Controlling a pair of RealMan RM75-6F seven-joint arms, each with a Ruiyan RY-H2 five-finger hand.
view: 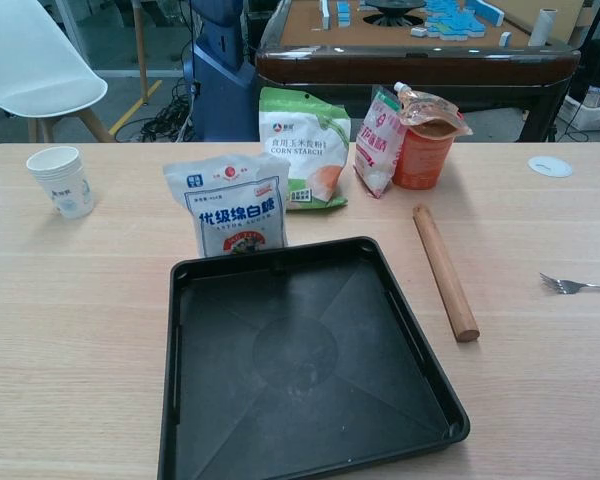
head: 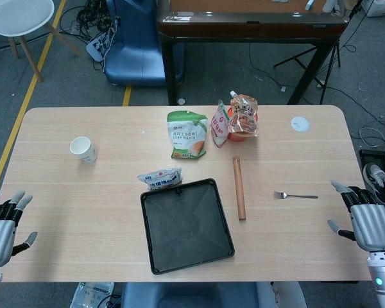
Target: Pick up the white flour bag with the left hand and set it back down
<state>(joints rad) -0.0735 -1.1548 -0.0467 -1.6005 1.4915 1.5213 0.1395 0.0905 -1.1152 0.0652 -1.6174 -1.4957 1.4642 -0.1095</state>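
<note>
Head view: both our hands idle at the tabletop edges, flour bag untouched.
Our left hand and right hand hold nothing, fingers spread, well apart from everything. The flour bag stands upright just behind the black tray, near its back-left corner. A green starch bag stands further back, a paper cup to the left, a rolling pin and fork to the right.

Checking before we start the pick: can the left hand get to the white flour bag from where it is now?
Probably yes. The left hand sits open at the table's near left edge, and the wood between it and the white flour bag looks bare. The black tray lies just in front of the bag, so approach from the bag's left side.
</note>
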